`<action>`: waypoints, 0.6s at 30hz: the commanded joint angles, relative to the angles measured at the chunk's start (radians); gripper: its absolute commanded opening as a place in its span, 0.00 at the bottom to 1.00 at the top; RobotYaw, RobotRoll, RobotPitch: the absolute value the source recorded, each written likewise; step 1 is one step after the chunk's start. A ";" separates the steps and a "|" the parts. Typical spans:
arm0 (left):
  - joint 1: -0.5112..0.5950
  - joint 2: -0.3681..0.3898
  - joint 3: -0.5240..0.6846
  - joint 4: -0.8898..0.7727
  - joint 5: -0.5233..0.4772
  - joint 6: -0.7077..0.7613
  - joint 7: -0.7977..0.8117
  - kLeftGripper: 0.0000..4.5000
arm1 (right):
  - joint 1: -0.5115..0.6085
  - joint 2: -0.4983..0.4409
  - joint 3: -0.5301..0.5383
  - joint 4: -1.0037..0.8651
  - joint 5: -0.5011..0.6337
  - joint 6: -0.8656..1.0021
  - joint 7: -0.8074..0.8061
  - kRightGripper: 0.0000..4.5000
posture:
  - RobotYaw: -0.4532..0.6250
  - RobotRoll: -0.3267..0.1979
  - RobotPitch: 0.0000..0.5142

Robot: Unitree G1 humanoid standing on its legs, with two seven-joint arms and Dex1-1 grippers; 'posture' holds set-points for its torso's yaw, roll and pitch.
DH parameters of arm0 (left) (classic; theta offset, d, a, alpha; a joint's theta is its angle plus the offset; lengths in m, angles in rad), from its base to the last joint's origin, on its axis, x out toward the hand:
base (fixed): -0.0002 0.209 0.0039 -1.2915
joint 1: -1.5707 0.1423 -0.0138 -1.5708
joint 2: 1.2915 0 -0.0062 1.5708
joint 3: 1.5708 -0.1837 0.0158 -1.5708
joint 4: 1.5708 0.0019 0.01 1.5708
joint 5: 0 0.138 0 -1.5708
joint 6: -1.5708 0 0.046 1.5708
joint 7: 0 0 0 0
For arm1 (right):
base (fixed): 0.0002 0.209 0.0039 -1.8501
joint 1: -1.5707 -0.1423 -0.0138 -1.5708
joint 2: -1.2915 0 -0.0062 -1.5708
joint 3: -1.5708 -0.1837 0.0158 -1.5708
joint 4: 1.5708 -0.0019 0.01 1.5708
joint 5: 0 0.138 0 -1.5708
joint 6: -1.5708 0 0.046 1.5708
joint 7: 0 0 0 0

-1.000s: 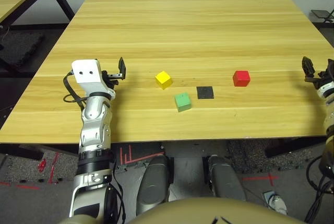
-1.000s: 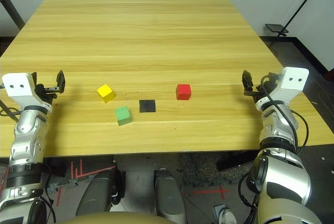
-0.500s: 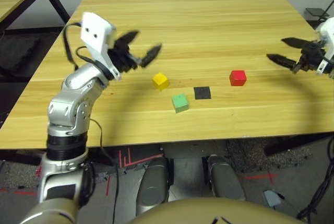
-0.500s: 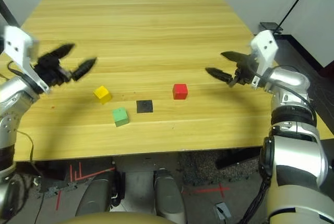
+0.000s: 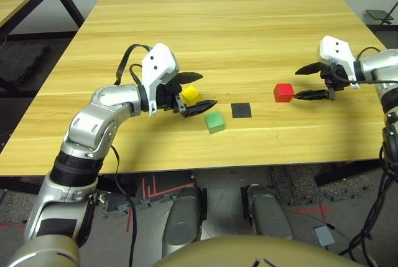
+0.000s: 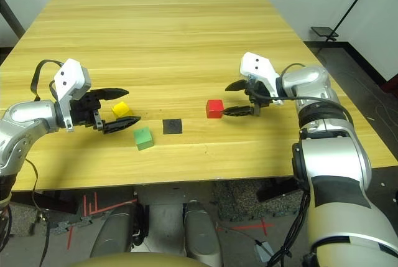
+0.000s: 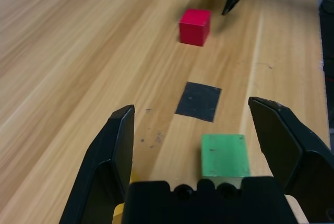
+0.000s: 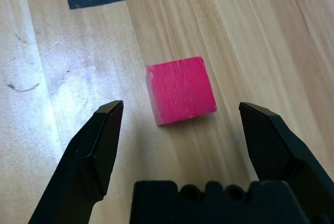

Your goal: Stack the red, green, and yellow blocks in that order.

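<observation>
The opening reach is in hand: the right claw, spread wide, frames the red block on the table; the left claw, also spread, flanks the yellow block beside the green block; next, closing on red seems due.

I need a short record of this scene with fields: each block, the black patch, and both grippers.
red block: on table, apart from others
green block: on table, unstacked
yellow block: on table, by left gripper
black patch: flat, between green and red
left gripper: open, at yellow block
right gripper: open, beside red block
</observation>
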 commanded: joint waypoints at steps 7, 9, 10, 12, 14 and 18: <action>0.077 0.023 0.023 -0.101 0.001 0.065 0.048 0.99 | -0.028 0.072 0.037 0.046 -0.075 -0.029 -0.064 1.00 | 0.79 0.33 0.11; 0.089 0.022 0.034 -0.119 -0.005 0.079 0.063 0.99 | -0.029 0.081 0.044 0.052 -0.087 -0.030 -0.079 1.00 | 0.80 0.33 0.11; 0.093 0.023 0.038 -0.127 -0.007 0.086 0.069 1.00 | -0.029 0.086 0.044 0.054 -0.091 -0.030 -0.086 0.96 | 0.81 0.33 0.11; 0.101 0.022 0.051 -0.143 -0.014 0.102 0.086 1.00 | -0.028 0.094 0.052 0.059 -0.110 -0.032 -0.115 0.86 | 0.82 0.33 0.12; 0.106 0.022 0.056 -0.153 -0.017 0.112 0.094 1.00 | -0.027 0.096 0.057 0.062 -0.123 -0.034 -0.127 0.72 | 0.82 0.33 0.13; 0.117 0.028 0.073 -0.171 -0.023 0.127 0.101 1.00 | -0.037 0.112 0.056 0.061 -0.134 -0.030 -0.132 0.46 | 0.83 0.33 0.14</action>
